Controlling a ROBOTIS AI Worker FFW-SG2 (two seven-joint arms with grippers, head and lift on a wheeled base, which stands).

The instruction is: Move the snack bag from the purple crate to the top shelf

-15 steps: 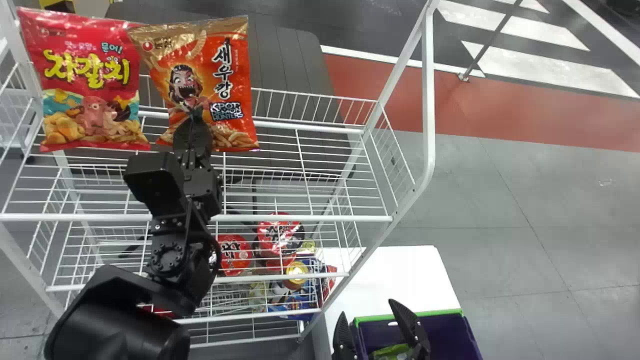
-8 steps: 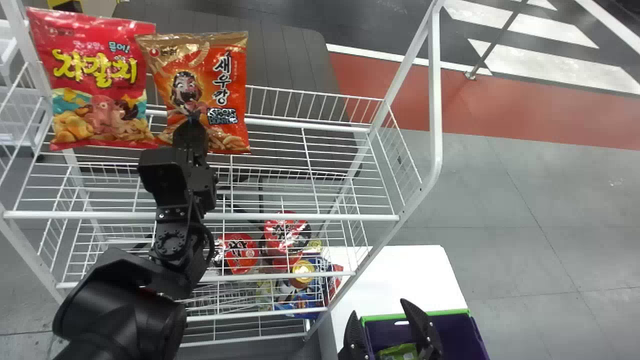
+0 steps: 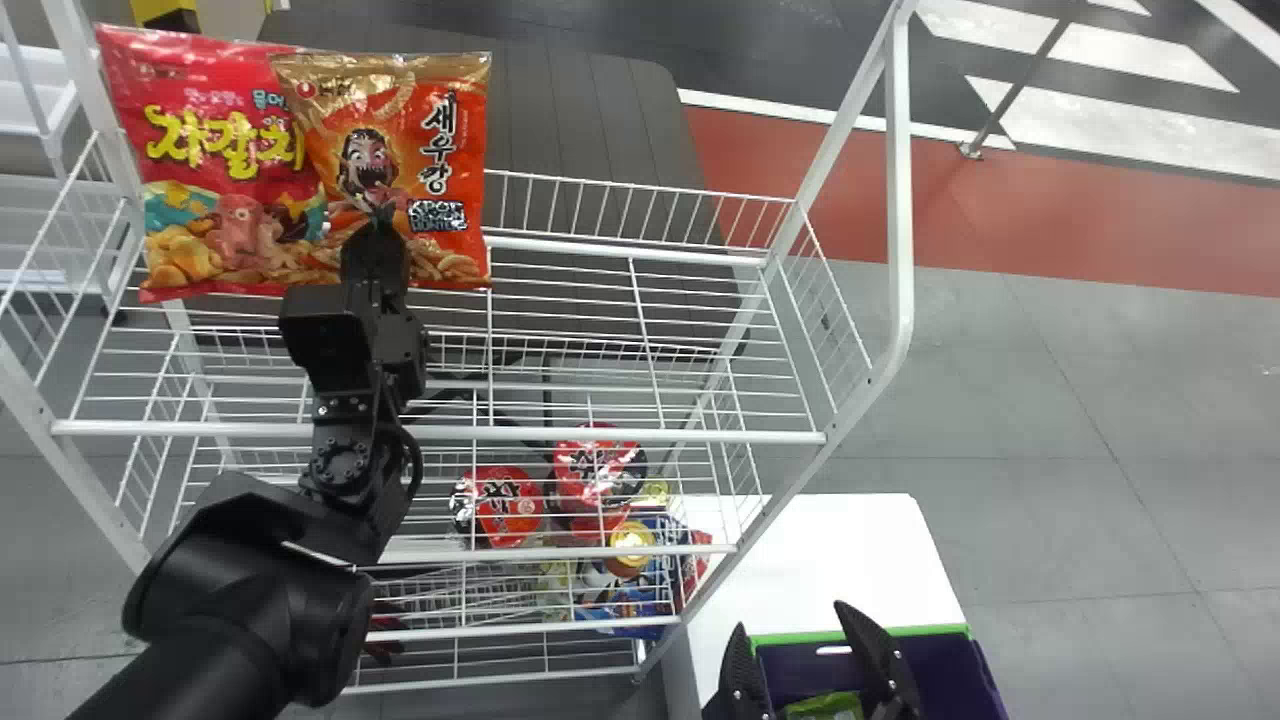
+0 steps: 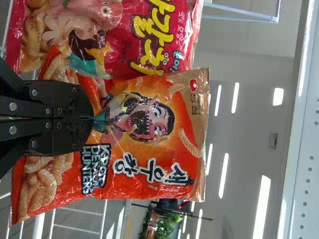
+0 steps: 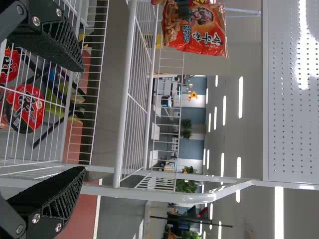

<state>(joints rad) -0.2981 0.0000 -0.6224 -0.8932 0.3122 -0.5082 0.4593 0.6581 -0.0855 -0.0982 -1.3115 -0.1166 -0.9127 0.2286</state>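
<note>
My left gripper (image 3: 378, 240) is over the top shelf (image 3: 600, 290), shut on the lower part of the orange snack bag (image 3: 440, 150). That bag stands upright, overlapping the right side of a pink snack bag (image 3: 215, 130). In the left wrist view the closed left gripper (image 4: 92, 118) pinches the orange bag (image 4: 144, 164), with the pink bag (image 4: 119, 45) beside it. Low in the head view, my right gripper (image 3: 800, 650) is parked open over the purple crate (image 3: 940, 660), where a green packet (image 3: 825, 707) lies. The right gripper (image 5: 82, 119) has its fingers wide apart.
White wire rims and posts (image 3: 885, 250) frame the shelf unit. Red-lidded cups (image 3: 505, 505) and other packets (image 3: 640, 600) are on a lower shelf. The crate stands on a white table (image 3: 830, 560).
The orange bag in my left gripper has moved left relative to the pink bag and overlaps it more. The shelf and crate have shifted right in the head view. The right gripper stays open.
</note>
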